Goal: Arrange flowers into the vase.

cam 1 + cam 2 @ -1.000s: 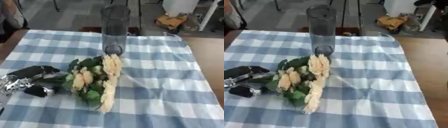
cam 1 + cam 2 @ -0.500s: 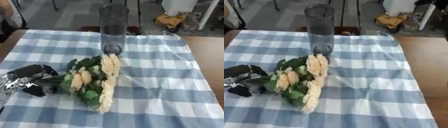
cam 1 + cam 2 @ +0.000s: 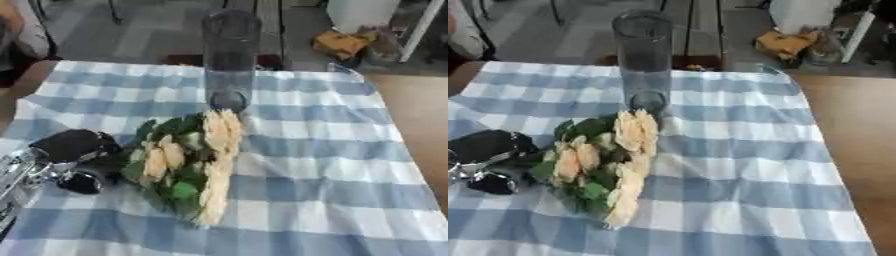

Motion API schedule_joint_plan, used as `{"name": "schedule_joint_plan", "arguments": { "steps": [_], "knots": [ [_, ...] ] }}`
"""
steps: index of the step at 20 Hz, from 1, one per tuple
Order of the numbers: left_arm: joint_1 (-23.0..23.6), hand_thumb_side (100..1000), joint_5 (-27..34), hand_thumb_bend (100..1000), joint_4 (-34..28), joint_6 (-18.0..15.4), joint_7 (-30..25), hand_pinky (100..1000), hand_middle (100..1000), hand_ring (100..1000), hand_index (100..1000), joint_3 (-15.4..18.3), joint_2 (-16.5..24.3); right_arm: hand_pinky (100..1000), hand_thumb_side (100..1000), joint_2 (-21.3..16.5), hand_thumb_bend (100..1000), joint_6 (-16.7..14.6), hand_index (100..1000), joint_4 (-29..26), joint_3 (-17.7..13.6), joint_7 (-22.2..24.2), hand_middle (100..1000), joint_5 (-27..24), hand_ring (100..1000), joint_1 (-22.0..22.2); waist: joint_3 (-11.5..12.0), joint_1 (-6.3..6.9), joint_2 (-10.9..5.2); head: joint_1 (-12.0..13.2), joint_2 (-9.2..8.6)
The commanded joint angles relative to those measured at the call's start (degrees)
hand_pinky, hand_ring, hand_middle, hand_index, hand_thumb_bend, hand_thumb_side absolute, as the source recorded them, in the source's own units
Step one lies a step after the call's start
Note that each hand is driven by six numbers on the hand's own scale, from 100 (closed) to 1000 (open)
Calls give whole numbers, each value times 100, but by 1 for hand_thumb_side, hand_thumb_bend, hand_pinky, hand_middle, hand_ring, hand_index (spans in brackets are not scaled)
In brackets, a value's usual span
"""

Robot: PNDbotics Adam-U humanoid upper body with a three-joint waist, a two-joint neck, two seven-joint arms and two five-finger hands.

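A tall clear glass vase [image 3: 229, 55] stands upright at the back middle of the blue-and-white checked cloth [image 3: 332, 165]. In front of it a bunch of cream flowers with green leaves [image 3: 194, 159] lies flat on the cloth, heads towards the vase and the front. My left hand [image 3: 77, 150], black with a silver forearm, comes in from the left edge. Its fingers and thumb are curled round the leafy stem end of the bunch. The fingertips show, short of the leaves. My right hand shows in no view.
Bare brown table [image 3: 859, 130] runs along the right of the cloth. Beyond the far edge are the floor, a yellow object [image 3: 343, 44] and a white container [image 3: 802, 15]. The cloth right of the flowers is bare.
My left hand has turned a little and closed its fingers at the stem end of the bunch. The whole picture has shifted slightly. Vase and flowers stay put.
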Motion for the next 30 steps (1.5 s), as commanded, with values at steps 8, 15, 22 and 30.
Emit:
{"name": "schedule_joint_plan", "arguments": {
  "steps": [8, 15, 22, 30],
  "knots": [
    [-55, 225, -172, 252, 369, 162, 448, 198, 436, 370, 579, 40, -54, 690, 1000, -104, 100, 5, 816, -77, -74, -1, 791, -64, 782, -93, -17, -29, -66, 37, -97],
    [-36, 245, 426, 100, 418, 306, 535, 153, 405, 338, 534, 137, -59, 690, 1000, -106, 100, -10, 816, -57, -86, 1, 791, -52, 782, -90, -11, -40, -61, -29, 2],
    [-9, 275, 1164, 100, 181, 473, 103, 137, 394, 325, 539, 170, 89, 690, 1000, -114, 100, 6, 816, -57, -93, -4, 791, -47, 782, -80, 8, -15, -76, -117, 107],
    [15, 353, 1561, 100, 39, 678, -67, 113, 377, 308, 529, 236, 135, 690, 1000, -104, 100, 56, 816, -89, -104, -9, 791, -41, 783, -71, 10, 13, -92, -196, 149]
  ]
}}
